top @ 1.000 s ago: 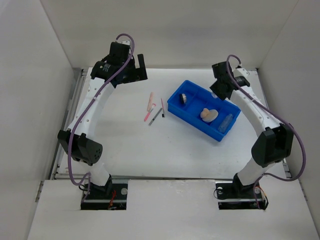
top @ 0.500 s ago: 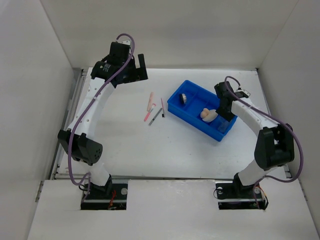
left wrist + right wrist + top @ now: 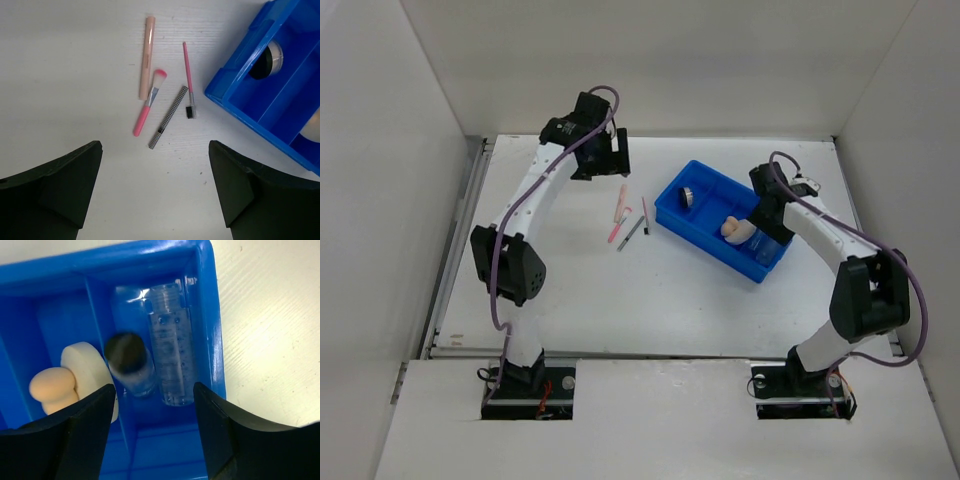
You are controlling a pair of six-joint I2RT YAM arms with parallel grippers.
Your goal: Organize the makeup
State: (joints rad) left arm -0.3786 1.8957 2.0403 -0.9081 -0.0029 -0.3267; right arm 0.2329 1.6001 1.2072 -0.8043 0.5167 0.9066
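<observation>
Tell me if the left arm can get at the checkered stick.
Probably yes: the open left gripper hovers above the checkered stick, nothing covering it, though the pink brush lies close.

Bright, even white light fills all three views, with only faint, soft shadows on the table [image 3: 580, 290]. In the right wrist view the dark-capped cylinder [image 3: 127, 362] is blurred, and glare flecks the clear bottle [image 3: 170, 355] and blue tray [image 3: 214, 315].

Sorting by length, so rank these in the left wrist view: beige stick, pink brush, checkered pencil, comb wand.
1. beige stick
2. comb wand
3. checkered pencil and pink brush look about equal, so unranked.
</observation>
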